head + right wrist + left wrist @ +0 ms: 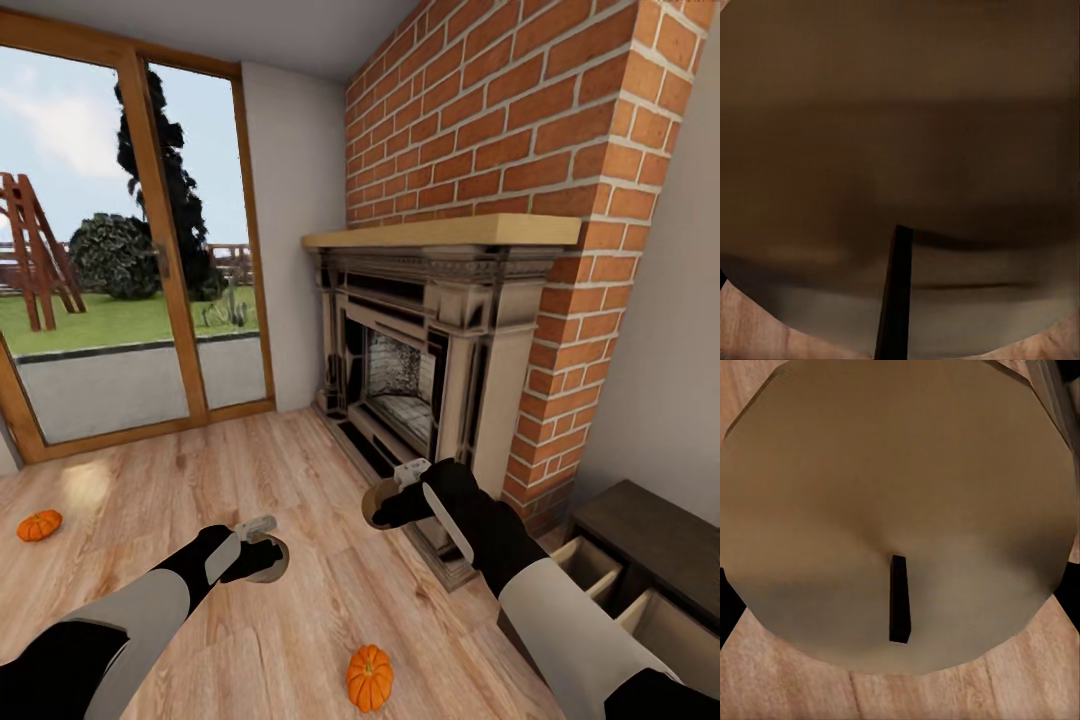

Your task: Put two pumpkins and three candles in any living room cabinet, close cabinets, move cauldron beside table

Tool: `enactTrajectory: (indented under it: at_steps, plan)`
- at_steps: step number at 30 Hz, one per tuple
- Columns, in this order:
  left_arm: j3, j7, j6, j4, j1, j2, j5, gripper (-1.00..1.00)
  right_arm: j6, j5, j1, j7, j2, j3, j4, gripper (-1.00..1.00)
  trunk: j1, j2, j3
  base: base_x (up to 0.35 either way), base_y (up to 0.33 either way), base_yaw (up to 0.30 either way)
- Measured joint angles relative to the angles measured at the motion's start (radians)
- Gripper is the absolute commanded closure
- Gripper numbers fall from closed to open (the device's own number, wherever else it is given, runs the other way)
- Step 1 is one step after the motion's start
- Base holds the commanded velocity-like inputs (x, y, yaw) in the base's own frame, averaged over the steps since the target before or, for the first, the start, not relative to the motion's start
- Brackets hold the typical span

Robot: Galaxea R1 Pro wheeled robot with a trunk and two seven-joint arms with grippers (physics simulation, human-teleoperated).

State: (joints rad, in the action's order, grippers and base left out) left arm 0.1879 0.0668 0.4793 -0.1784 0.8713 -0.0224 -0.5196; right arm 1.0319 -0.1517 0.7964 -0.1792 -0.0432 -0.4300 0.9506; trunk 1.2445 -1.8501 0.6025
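Note:
My left gripper [262, 552] is shut on a tan candle [276, 562], held low over the wood floor. The left wrist view faces that candle's flat top [900, 502] with its black wick. My right gripper [392, 498] is shut on a second candle [374, 508], in front of the fireplace. This candle [900, 135] looms dark and close in the right wrist view. One orange pumpkin [39, 524] lies on the floor at far left. Another pumpkin [370, 677] lies between my arms, close to me. The dark-brown cabinet [650, 535] stands at lower right with two drawers [590, 570] pulled open.
A stone fireplace [430, 370] with a pale wooden mantel is set into a red brick chimney wall [520, 130] ahead on the right. Tall glass doors [120, 260] in a wood frame fill the left wall. Wood floor [250, 470] stretches between them.

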Motion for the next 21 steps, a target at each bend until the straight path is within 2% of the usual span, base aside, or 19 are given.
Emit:
enactTrajectory:
  at_steps: [7,11,18,21]
  plan:
    - [0.0,0.0,0.0,0.0,0.0,0.0,0.0,1.0,-0.001,0.0,0.0,0.001,0.0,-0.001,0.0,1.0,-0.027,0.049,-0.021,0.0,0.0,-0.003]
    - [0.0,0.0,-0.002,0.0,0.0,0.0,0.0,1.0,-0.001,0.0,-0.001,0.001,0.0,-0.001,0.0,1.0,-0.042,0.077,-0.03,0.0,0.0,-0.115]
    - [0.0,-0.004,-0.004,0.0,0.0,0.0,-0.001,1.0,-0.002,0.0,-0.001,0.0,0.0,-0.001,0.0,1.0,-0.042,0.077,-0.023,-0.024,0.004,-0.063]
    - [0.0,-0.009,-0.003,0.0,0.0,0.0,-0.001,1.0,-0.003,0.0,0.0,0.0,0.0,0.0,0.0,1.0,-0.042,0.077,-0.023,-0.148,0.177,-0.109]
